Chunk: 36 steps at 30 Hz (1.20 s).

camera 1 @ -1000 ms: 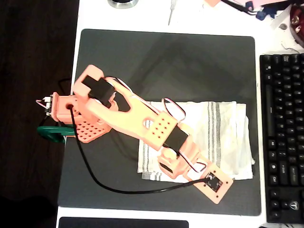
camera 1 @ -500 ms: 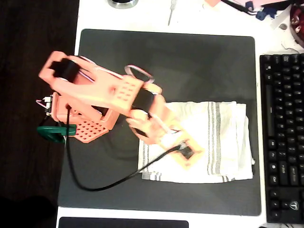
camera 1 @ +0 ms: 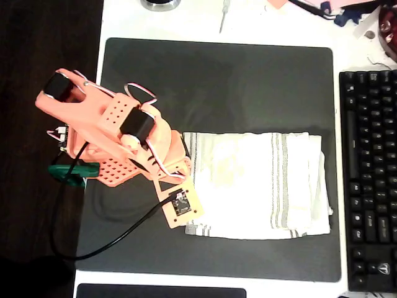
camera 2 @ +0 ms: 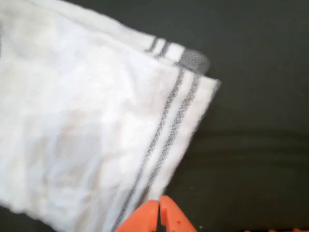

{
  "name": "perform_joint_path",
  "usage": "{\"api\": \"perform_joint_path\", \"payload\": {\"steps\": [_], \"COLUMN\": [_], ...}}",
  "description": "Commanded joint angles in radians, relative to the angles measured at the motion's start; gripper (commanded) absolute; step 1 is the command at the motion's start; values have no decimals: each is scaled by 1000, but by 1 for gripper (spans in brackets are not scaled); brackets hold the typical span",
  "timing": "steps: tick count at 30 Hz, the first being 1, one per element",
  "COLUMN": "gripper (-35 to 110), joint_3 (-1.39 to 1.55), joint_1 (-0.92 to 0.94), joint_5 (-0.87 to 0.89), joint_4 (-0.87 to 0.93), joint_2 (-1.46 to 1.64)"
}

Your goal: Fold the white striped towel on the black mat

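The white striped towel [camera 1: 260, 186] lies flat as a folded rectangle on the right half of the black mat [camera 1: 217, 81], with grey stripe groups near its left and right ends. My orange arm [camera 1: 118, 133] is drawn back over the mat's left side, its wrist at the towel's left edge. In the wrist view the towel [camera 2: 87, 135] shows a layered, striped corner against the mat [camera 2: 251, 145]. My gripper [camera 2: 158, 215] sits at the bottom of that view, by the towel's striped edge. Its orange fingertips are pressed together with nothing between them.
A black keyboard [camera 1: 369, 180] runs along the mat's right edge. A screwdriver [camera 1: 224, 15] lies on the white desk above the mat. A green clamp [camera 1: 68, 174] holds the arm's base at the left, and a black cable [camera 1: 111, 239] loops over the mat's lower left.
My arm has swung back leftward from over the towel's lower middle to its left edge. The towel now lies uncovered and folded, in the same place.
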Motion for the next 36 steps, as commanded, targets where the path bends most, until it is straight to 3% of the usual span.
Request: {"api": "perform_joint_path", "payload": {"steps": [1, 10, 16, 21, 30, 36], "gripper": [0, 1, 0, 0, 14, 14], "joint_3": [3, 0, 37, 26, 54, 115], "joint_1": [21, 31, 54, 32, -12, -34], "joint_5": [35, -74, 98, 141, 110, 144], "joint_4": [-18, 41, -32, -55, -78, -193], "joint_2": [-23, -18, -89, -173, -176, -273]}}
